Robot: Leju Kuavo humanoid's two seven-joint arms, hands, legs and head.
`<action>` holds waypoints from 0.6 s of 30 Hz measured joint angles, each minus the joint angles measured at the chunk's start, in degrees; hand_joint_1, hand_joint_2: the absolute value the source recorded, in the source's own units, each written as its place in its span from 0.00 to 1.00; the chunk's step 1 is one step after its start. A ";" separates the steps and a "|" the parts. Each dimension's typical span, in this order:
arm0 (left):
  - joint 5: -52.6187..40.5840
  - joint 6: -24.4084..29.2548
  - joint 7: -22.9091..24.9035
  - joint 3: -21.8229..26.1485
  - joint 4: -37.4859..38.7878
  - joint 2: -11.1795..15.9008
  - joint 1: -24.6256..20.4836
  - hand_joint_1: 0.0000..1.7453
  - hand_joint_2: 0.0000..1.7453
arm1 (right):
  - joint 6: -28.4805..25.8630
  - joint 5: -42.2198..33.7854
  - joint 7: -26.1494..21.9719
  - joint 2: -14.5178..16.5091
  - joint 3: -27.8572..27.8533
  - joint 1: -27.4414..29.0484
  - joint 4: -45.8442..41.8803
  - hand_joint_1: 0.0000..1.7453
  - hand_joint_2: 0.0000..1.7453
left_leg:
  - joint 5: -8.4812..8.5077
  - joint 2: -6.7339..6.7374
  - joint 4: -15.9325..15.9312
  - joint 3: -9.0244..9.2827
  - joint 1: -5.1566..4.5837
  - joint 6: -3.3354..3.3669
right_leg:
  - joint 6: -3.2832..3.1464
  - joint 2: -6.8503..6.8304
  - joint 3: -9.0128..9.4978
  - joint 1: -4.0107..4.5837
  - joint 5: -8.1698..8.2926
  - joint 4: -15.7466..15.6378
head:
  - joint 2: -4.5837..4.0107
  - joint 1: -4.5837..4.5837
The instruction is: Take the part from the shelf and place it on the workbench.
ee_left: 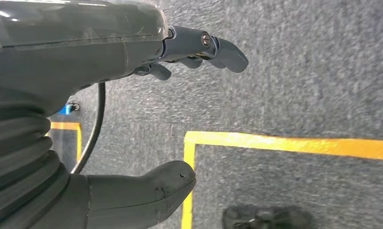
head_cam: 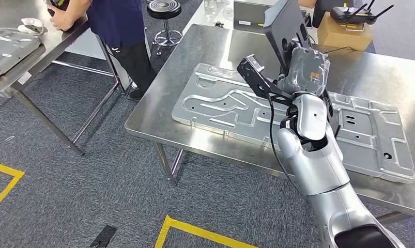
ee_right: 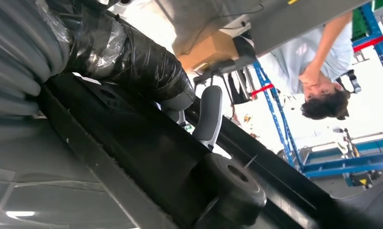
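Right arm [head_cam: 319,170] nearest the head camera, silver, coming up from the lower right and reaching over the front edge of the steel table [head_cam: 158,111]. Right hand [head_cam: 303,70] wrapped in shiny film, raised above the table, holding the part [head_cam: 285,26], a dark flat plate-like piece that sticks up tilted above the hand. In the right wrist view the fingers [ee_right: 208,114] lie clamped along the dark part [ee_right: 146,157], thumb side against it; a round black boss on the part sits close to the lens. Part is held in the air over the table, not resting on it.

Large stamped metal panel [head_cam: 231,103] lies flat on the table under the hand, spanning most of the width. Cardboard box [head_cam: 342,31] at the table's far edge with a black router-like device [head_cam: 360,13] on top. Black stool [head_cam: 164,10] beyond the table's left corner. Second table [head_cam: 19,77] at far left carries another metal panel [head_cam: 9,49]; a person [head_cam: 117,31] in dark clothes leans on it. Another person [ee_right: 318,71] shows in the right wrist view.

Left hand [ee_left: 132,109] hangs over grey carpet [ee_left: 323,71] with yellow floor tape [ee_left: 284,143]; fingers [ee_left: 218,47] and thumb apart, nothing between them.
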 joint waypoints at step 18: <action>0.48 -0.34 0.20 -0.32 0.02 -0.18 -0.22 0.00 1.00 | 1.02 0.00 -0.01 0.47 0.02 -1.75 2.11 1.00 1.00 | -2.31 -0.64 -7.63 8.26 -0.57 2.81 | 0.50 -0.17 -6.81 1.10 4.43 1.87 | 0.00 -0.02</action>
